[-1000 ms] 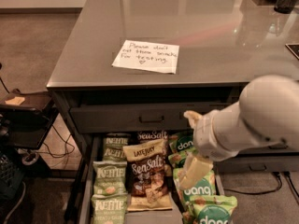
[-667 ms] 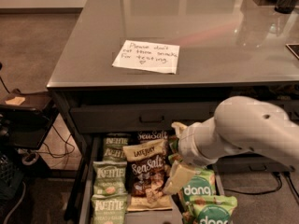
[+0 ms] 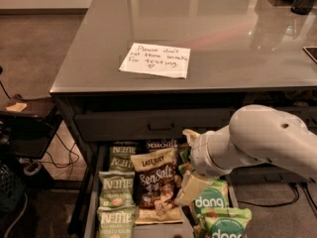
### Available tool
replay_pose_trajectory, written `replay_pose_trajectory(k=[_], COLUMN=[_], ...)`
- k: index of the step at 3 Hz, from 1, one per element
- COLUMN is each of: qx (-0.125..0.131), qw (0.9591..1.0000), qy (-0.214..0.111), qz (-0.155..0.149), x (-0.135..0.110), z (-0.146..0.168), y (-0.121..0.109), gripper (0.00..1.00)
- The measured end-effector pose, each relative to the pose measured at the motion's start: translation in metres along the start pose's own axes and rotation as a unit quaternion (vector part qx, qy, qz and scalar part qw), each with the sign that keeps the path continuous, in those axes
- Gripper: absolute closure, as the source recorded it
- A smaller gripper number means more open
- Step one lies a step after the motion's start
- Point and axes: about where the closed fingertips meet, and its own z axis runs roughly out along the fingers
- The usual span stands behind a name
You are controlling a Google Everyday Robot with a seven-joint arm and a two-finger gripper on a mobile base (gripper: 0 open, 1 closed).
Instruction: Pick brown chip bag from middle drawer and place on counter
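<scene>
One change over the last second: the arm has swung left and down, so the gripper (image 3: 181, 166) now sits low over the open drawer (image 3: 92, 192), just beside the right edge of the brown chip bag (image 3: 156, 182). The fingers (image 3: 190, 188) are spread and hold nothing. The bag lies flat mid-drawer, between the green Kettle bags (image 3: 116, 195) and the dang bags (image 3: 214, 203). Approach looks nearly done. Grasp, lift and transfer to the grey surface (image 3: 233, 38) not yet done.
</scene>
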Motion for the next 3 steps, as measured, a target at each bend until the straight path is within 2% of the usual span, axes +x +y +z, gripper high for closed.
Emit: replay_pose_trajectory(k=[1, 3], qx=[-0.003, 0.03], qw=[0.9992, 0.9919], qy=[-0.007, -0.048], qz=[-0.04, -0.114], x=[0.016, 0.024], z=[0.04, 0.161], y=[0.006, -0.018], gripper=[0.0, 0.0])
